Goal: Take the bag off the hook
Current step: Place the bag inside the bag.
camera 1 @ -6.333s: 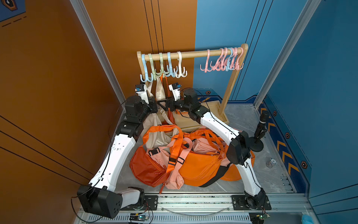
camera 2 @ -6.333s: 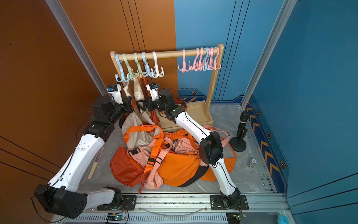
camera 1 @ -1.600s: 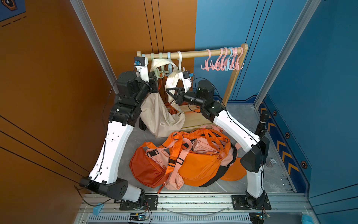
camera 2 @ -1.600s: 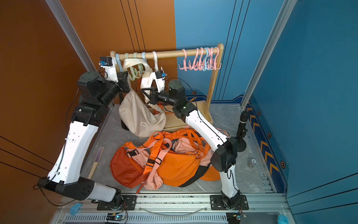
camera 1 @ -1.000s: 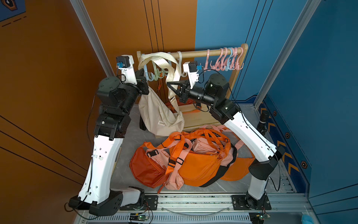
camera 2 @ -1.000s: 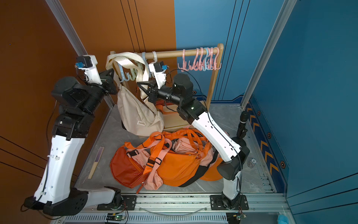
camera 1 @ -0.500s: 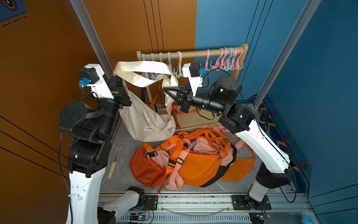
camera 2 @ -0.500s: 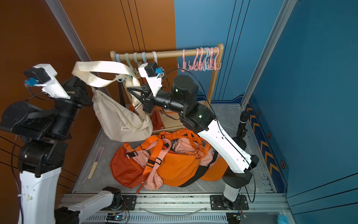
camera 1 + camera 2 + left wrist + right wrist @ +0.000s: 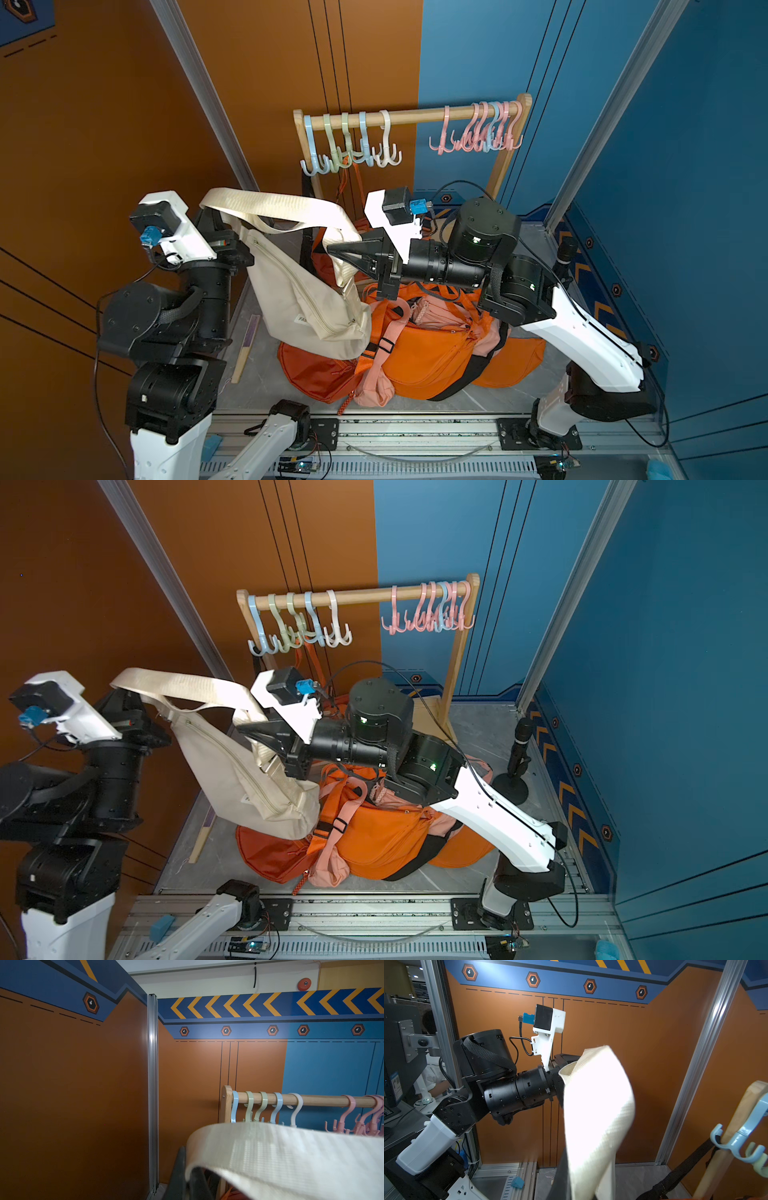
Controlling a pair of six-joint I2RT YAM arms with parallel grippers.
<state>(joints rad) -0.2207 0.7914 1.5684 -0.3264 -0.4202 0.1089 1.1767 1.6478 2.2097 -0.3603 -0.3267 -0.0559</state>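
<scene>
Clenching the ribbed strap (image 9: 274,208), left gripper (image 9: 566,1058) and right gripper (image 9: 338,252) suspend the cream bag (image 9: 299,299).

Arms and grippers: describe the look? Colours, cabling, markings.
The left arm and right arm have white shell links, black cylindrical joints and braided cable sleeves. The left gripper and right gripper are black and tapered. Each wrist carries a white camera bracket with a blue connector.
</scene>
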